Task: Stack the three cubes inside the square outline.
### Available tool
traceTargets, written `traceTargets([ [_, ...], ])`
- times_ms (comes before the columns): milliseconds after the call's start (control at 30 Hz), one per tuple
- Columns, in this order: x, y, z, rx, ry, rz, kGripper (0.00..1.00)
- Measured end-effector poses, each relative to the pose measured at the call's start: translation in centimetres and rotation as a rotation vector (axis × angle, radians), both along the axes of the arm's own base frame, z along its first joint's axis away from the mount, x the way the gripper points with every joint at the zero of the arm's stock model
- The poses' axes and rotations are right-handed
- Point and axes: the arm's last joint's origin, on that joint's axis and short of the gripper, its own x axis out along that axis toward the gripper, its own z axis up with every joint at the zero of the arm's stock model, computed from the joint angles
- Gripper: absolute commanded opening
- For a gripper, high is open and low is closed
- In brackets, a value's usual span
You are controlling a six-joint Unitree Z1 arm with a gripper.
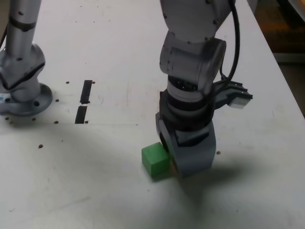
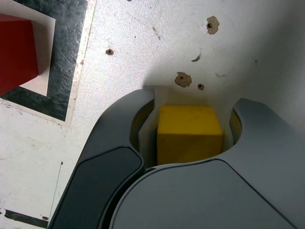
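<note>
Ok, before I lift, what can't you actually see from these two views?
- Yellow cube: hidden behind the gripper in the exterior view; only the wrist view shows it between the jaws.
- Red cube and square outline: cut off by the wrist view's edge; hidden behind the arm in the exterior view.
- Green cube: outside the wrist view.
- Jaw contact on the yellow cube's sides: shadowed.

The small solid red cube (image 2: 16, 50) and thick black square outline (image 2: 66, 52) are cut off by the wrist view's edge; the arm hides both in the exterior view.
</note>
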Motion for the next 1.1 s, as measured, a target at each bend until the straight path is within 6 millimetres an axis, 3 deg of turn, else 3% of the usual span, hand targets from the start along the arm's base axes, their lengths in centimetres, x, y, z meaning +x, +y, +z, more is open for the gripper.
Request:
traceTargets([
  [300,0.4,-0.3,0.9,-0.016,-0.004,0.018,0.21],
  [533,0.5,0.4,4.1,0.046,0.018,0.219,0.18],
  [800,1.3,3.7,9.0,-0.001,0.011,0.535,0.18],
  [967,1.0,6.7,10.8,-0.016,-0.016,0.755,0.18],
  [1100,0.1,8.5,11.1,-0.004,-0.011,0.943,0.18],
])
